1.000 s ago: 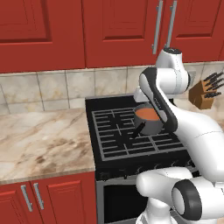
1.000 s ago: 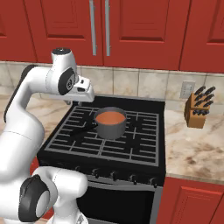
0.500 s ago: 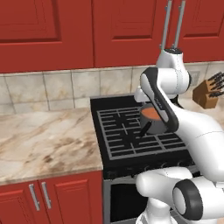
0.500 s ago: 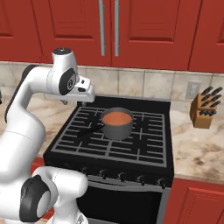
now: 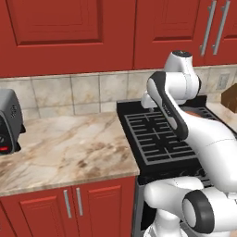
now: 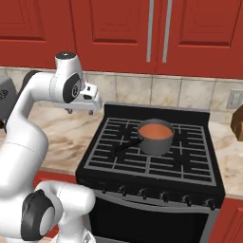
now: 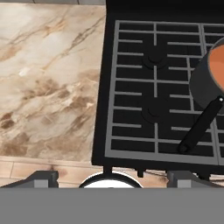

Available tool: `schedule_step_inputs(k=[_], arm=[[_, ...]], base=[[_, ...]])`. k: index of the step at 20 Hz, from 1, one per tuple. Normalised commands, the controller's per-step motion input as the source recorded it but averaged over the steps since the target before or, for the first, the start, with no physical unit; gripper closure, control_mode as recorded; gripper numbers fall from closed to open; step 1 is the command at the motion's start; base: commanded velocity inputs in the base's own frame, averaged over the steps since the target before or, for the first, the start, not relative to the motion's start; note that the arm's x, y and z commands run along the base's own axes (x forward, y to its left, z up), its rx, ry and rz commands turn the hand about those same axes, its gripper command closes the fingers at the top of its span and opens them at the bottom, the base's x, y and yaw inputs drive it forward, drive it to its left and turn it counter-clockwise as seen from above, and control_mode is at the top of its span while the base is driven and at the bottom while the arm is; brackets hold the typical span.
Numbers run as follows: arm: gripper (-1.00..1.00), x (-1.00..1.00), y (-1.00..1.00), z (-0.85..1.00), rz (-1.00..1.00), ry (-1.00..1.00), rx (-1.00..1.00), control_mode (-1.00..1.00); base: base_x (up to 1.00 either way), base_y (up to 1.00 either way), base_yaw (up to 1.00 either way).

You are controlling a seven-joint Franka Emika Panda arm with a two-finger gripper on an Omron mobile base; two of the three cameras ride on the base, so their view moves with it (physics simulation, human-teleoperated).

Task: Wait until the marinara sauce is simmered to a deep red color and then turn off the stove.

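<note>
The marinara sauce (image 6: 155, 130) is a smooth orange-red disc in a small grey saucepan (image 6: 154, 141) on the middle grate of the black stove (image 6: 142, 161). The pan's dark handle (image 6: 126, 146) points front-left. A row of knobs (image 6: 161, 194) runs along the stove front. My gripper (image 6: 80, 110) hangs open above the stove's left edge, toward the front, well apart from the pan. In the hand view the gripper (image 7: 113, 177) has its tips wide apart over the stove's left edge, and the saucepan (image 7: 203, 83) with sauce (image 7: 217, 63) sits at the right edge.
Marble counter (image 5: 65, 148) stretches left of the stove (image 5: 157, 139). A grey toaster (image 5: 9, 120) stands at the far left, and a knife block (image 6: 237, 123) at the right. Red cabinets hang above and below. My arm hides most of the pan in the left base view.
The base has driven left, so the whole scene has shifted right in both base views. The arm keeps its pose. The sauce still looks orange-red.
</note>
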Motion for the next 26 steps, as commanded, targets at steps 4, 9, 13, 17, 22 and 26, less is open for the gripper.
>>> schedule_step_inputs(k=[4, 9, 13, 17, 22, 26], arm=[[-1.0, 0.0, 0.0, 0.0, 0.0, 0.0, 0.0, 1.0], [-1.0, 0.0, 0.0, 0.0, 0.0, 0.0, 0.0, 1.0], [-1.0, 0.0, 0.0, 0.0, 0.0, 0.0, 0.0, 1.0], [-1.0, 0.0, 0.0, 0.0, 0.0, 0.0, 0.0, 1.0], [-1.0, 0.0, 0.0, 0.0, 0.0, 0.0, 0.0, 1.0], [-1.0, -0.07, -0.28, -0.24, 0.0, 0.0, 0.01, -1.0]], base=[[0.05, 0.31, 0.0], [0.07, 0.02, 0.0], [0.0, 0.0, 0.0], [0.0, 0.0, 0.0], [0.0, -0.01, 0.0], [0.0, -0.05, 0.0]])
